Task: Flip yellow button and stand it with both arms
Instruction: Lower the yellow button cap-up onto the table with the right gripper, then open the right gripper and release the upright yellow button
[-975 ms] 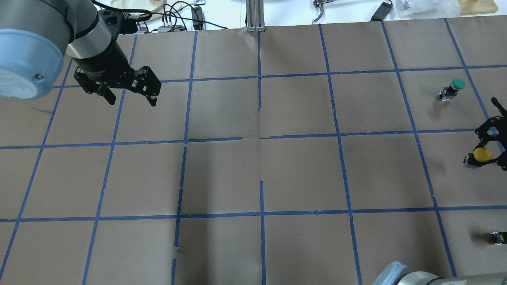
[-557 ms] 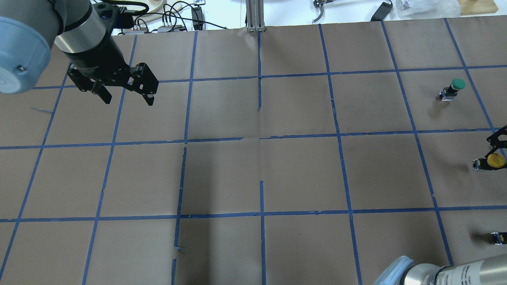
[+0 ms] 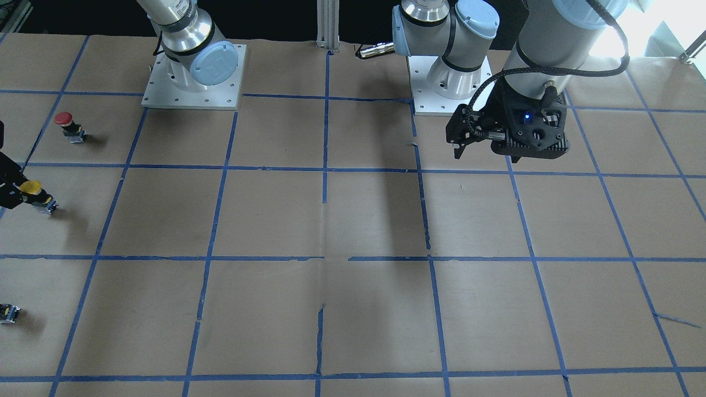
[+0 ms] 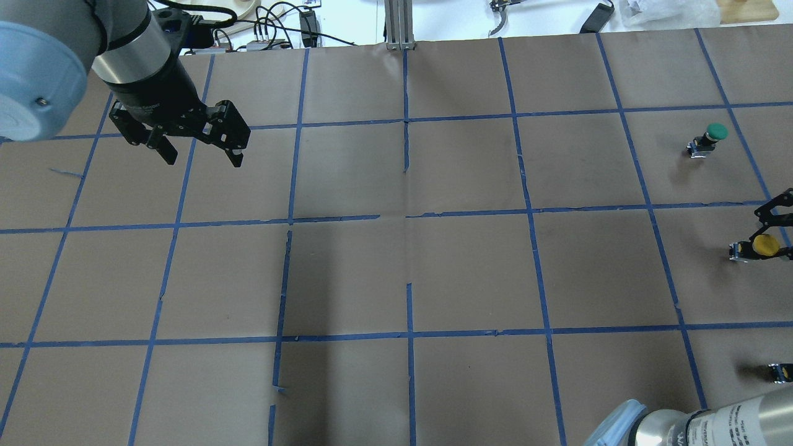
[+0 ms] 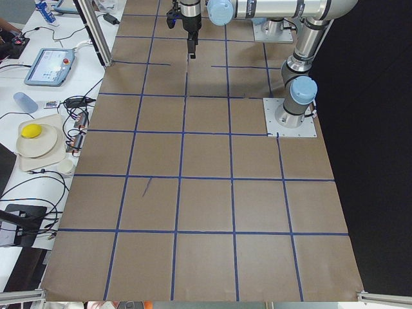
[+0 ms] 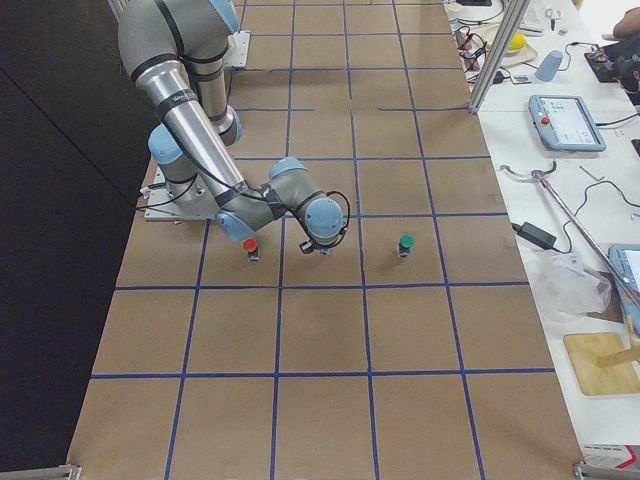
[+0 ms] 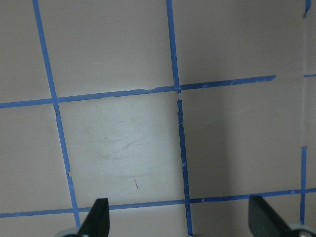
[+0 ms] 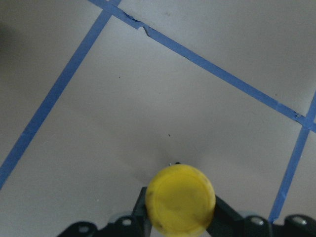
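The yellow button (image 4: 766,246) has a round yellow cap on a black and grey body and sits near the table's right edge. My right gripper (image 4: 763,249) is shut on it, with a finger on each side. In the right wrist view the cap (image 8: 180,200) faces the camera between the fingers (image 8: 219,215). In the front-facing view the button (image 3: 31,188) is at the left edge, tilted, close to the paper. My left gripper (image 4: 204,158) is open and empty, hovering far away at the back left. It also shows in the front-facing view (image 3: 460,150).
A green-capped button (image 4: 712,133) stands beyond the yellow one. A red-capped button (image 3: 65,120) stands on the robot's side of it. The red-capped button's black body shows at the right edge of the top view. Brown paper (image 4: 471,272) with a blue tape grid covers the table.
My right gripper, holding the yellow button, moved toward the right edge and then came back a little to the left. My left gripper only drifted slightly.
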Motion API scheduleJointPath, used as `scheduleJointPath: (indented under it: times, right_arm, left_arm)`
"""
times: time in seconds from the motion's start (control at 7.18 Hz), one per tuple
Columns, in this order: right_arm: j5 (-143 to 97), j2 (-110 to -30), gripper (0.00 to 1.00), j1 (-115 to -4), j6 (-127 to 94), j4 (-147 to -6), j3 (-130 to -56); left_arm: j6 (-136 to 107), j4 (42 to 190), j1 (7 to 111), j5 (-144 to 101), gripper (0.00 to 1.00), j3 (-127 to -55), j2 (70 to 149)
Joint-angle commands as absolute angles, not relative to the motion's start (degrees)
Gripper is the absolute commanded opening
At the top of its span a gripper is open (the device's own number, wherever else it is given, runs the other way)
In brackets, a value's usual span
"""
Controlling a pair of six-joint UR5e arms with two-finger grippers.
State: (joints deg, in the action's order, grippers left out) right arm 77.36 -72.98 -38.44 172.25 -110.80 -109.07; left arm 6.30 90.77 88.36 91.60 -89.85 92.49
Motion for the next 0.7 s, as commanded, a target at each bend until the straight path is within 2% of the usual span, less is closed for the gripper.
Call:
scheduleJointPath:
  times: [0.0, 0.56]
  right_arm:
    - [77.1, -72.2, 1.0, -38.4, 171.6, -111.4, -109.3]
    - [77.5, -76.0, 1.0, -38.4, 159.1, -107.4, -106.6]
  left_arm:
    - [6.3, 90.4, 88.1, 91.6, 1.0, -89.6, 92.6]
    - [6.3, 90.4, 88.2, 92.9, 1.0, -89.6, 92.9]
